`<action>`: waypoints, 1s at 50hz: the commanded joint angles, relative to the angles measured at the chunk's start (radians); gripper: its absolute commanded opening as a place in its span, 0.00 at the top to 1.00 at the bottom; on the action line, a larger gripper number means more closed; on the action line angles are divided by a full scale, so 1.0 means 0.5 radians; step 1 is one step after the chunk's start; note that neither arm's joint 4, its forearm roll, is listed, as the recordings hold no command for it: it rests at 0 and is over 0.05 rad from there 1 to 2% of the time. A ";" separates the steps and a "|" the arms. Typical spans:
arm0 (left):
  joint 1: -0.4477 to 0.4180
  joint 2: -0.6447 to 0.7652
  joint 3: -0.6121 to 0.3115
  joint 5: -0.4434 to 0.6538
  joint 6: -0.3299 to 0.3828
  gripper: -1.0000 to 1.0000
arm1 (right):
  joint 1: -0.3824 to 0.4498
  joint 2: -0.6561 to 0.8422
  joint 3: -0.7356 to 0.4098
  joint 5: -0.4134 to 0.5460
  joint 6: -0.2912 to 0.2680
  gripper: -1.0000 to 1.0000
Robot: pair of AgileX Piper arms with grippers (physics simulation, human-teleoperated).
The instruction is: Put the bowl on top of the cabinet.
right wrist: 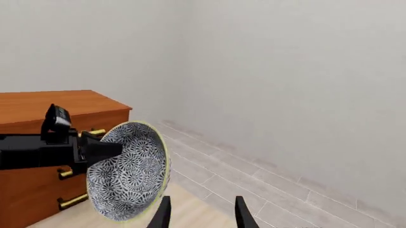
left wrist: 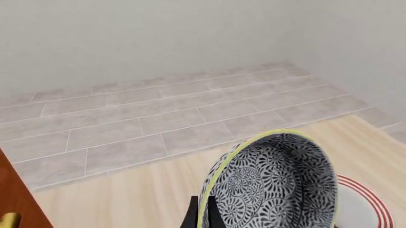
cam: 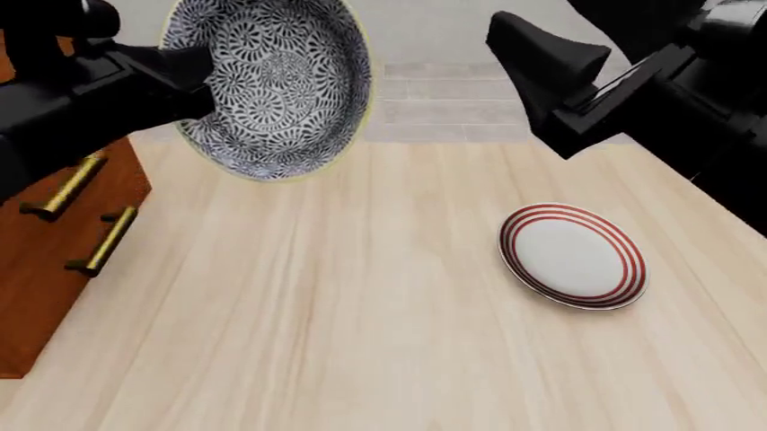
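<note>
The bowl [cam: 273, 79], dark blue-black and white floral with a pale yellow rim, hangs high in the air, tipped on edge with its inside facing the front camera. My left gripper [cam: 196, 70] is shut on its rim, and its fingers [left wrist: 200, 214] pinch that rim in the left wrist view. The bowl [right wrist: 130, 172] is just right of the reddish-brown cabinet [cam: 54, 260], near the level of the cabinet's top [right wrist: 44, 105]. My right gripper [cam: 533, 49] hovers at the upper right, open and empty, its two fingers [right wrist: 163, 213] apart.
A flat white plate with red rings [cam: 573, 256] lies on the wooden table [cam: 312, 323] at the right. Brass bar handles [cam: 102, 241] stick out from the cabinet front. Grey tiled floor [left wrist: 159, 114] and pale walls lie beyond the table's far edge.
</note>
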 commanded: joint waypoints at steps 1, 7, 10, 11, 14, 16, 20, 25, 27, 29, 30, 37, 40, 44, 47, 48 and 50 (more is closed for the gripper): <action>0.010 -0.047 -0.156 0.208 0.039 1.00 | -0.089 -0.009 0.233 -0.303 0.142 0.00; 0.015 -0.074 -0.233 0.295 0.132 1.00 | -0.067 -0.067 0.357 -0.412 0.141 0.00; -0.008 -0.070 -0.282 0.342 0.149 1.00 | -0.069 -0.063 0.395 -0.442 0.152 0.00; -0.004 -0.080 -0.302 0.364 0.139 1.00 | -0.069 -0.063 0.395 -0.442 0.152 0.00; -0.010 -0.115 -0.342 0.405 0.167 1.00 | -0.075 -0.051 0.440 -0.480 0.129 0.00; 0.020 -0.149 -0.334 0.406 0.230 1.00 | -0.085 -0.053 0.449 -0.488 0.138 0.00; 0.112 -0.210 -0.379 0.499 0.212 1.00 | -0.107 -0.048 0.480 -0.514 0.155 0.00; 0.171 -0.266 -0.424 0.579 0.256 1.00 | -0.118 -0.027 0.499 -0.546 0.171 0.00; 0.186 -0.255 -0.506 0.687 0.191 1.00 | -0.136 0.004 0.510 -0.579 0.198 0.00; 0.191 -0.221 -0.555 0.758 0.157 1.00 | -0.150 0.029 0.511 -0.591 0.227 0.00; 0.193 -0.209 -0.582 0.793 0.126 1.00 | -0.151 0.034 0.519 -0.607 0.228 0.00; 0.143 -0.120 -0.723 0.927 0.044 1.00 | -0.146 0.170 0.529 -0.706 0.262 0.00; 0.139 -0.101 -0.747 0.941 0.047 1.00 | -0.148 0.159 0.543 -0.702 0.274 0.00; 0.108 -0.066 -0.801 0.973 0.039 1.00 | -0.151 0.169 0.550 -0.706 0.284 0.00; 0.104 -0.048 -0.828 1.002 0.037 1.00 | -0.149 0.186 0.544 -0.710 0.288 0.00; 0.132 -0.039 -0.846 1.030 -0.031 1.00 | -0.152 0.194 0.542 -0.714 0.291 0.00; 0.099 -0.024 -0.882 1.049 0.043 1.00 | -0.158 0.212 0.534 -0.720 0.302 0.00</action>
